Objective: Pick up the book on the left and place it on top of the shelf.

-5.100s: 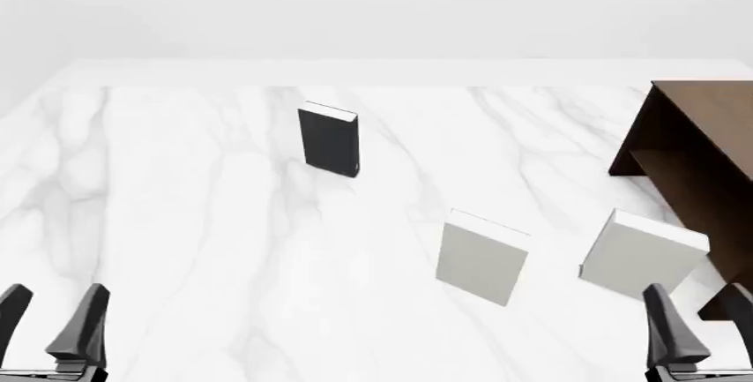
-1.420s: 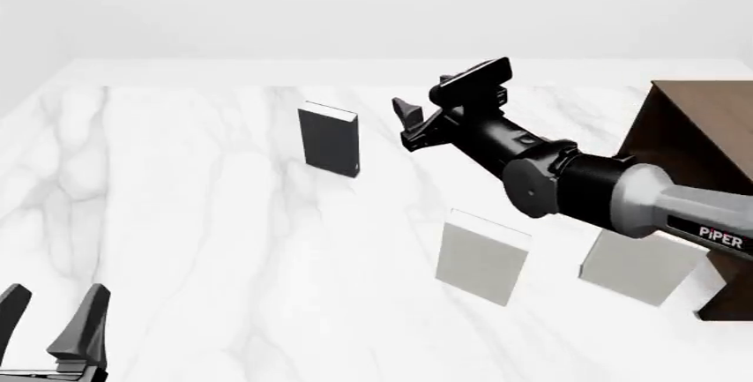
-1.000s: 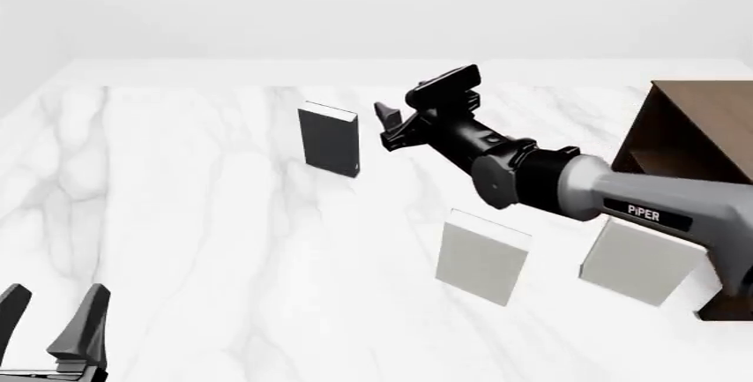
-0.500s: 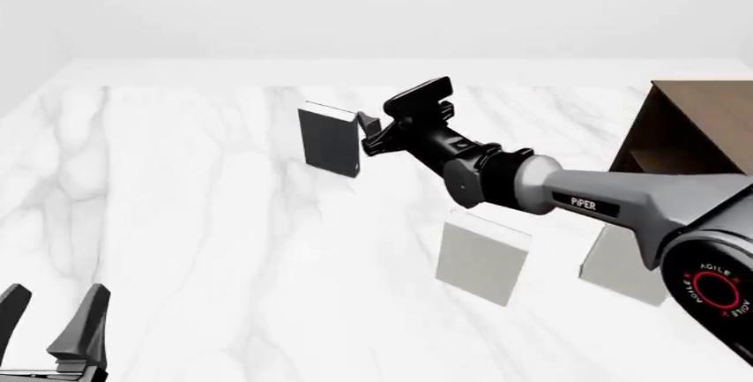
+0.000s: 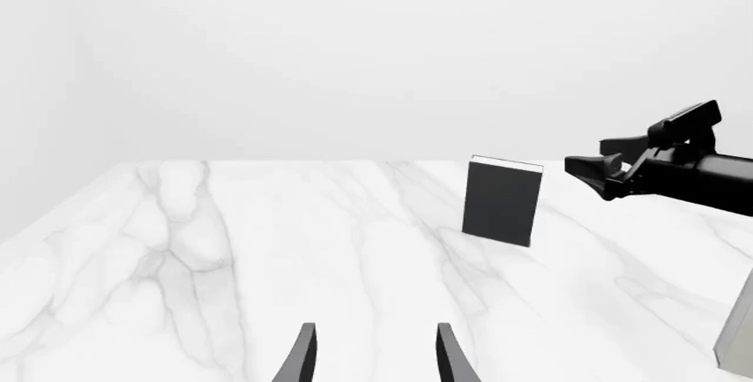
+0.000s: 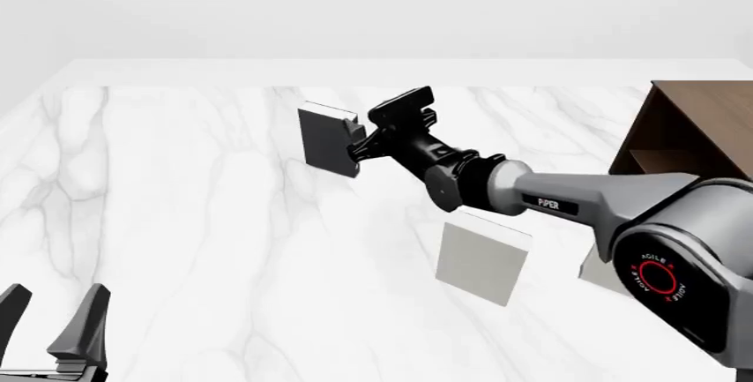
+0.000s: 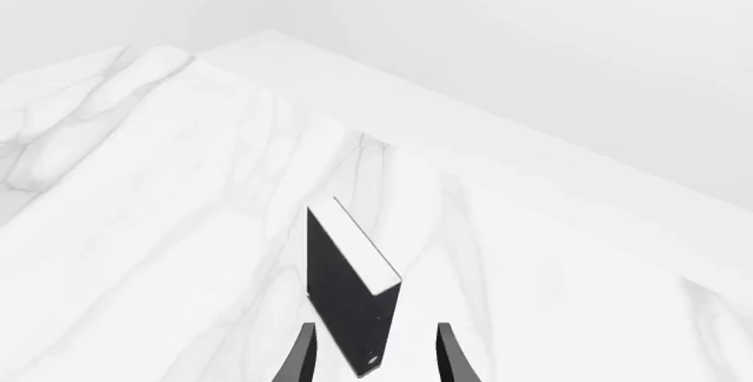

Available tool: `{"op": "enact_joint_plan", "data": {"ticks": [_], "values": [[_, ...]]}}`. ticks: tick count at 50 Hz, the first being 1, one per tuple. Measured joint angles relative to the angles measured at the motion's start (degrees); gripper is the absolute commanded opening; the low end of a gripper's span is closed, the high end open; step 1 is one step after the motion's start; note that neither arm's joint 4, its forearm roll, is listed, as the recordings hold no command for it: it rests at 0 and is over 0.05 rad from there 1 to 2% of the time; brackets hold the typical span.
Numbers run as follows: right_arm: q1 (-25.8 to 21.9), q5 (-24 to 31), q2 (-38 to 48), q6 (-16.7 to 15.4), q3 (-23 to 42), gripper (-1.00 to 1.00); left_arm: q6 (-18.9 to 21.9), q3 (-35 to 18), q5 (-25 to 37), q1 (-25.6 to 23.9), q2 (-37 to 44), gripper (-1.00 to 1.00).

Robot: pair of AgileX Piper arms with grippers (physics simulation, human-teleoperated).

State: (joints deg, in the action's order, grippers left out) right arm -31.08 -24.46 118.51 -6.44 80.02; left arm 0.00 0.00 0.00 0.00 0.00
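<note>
The dark book [image 6: 326, 139] stands upright on the marble table [image 6: 176, 205], left of centre toward the back. My right gripper [image 6: 366, 128] has reached across to the book's right edge and is open. In the right wrist view the book [image 7: 345, 294] stands edge-on, its near corner just between the spread fingers [image 7: 301, 355], with a gap on each side. The left wrist view shows the book [image 5: 503, 201] from afar, the right gripper [image 5: 602, 170] beside it. My left gripper [image 6: 53, 329] rests open at the near left corner. The brown shelf [image 6: 697, 131] stands at the far right.
A pale book [image 6: 482, 258] stands upright near the middle right of the table. Another pale book [image 6: 598, 274] is mostly hidden behind my right arm, close to the shelf. The left wrist view catches a pale book's edge [image 5: 739, 338].
The right arm has swung up from the near right corner and travelled left across the table, bringing its open gripper up to the dark book. The left gripper has stayed still.
</note>
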Motion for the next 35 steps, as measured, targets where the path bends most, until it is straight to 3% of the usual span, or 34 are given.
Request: {"op": "enact_joint_plan", "data": {"ticks": [35], "values": [[0.27,1.11,8.21,0.68,8.43,1.0,0.0,0.0,0.0,0.0,0.0,1.0]]}}
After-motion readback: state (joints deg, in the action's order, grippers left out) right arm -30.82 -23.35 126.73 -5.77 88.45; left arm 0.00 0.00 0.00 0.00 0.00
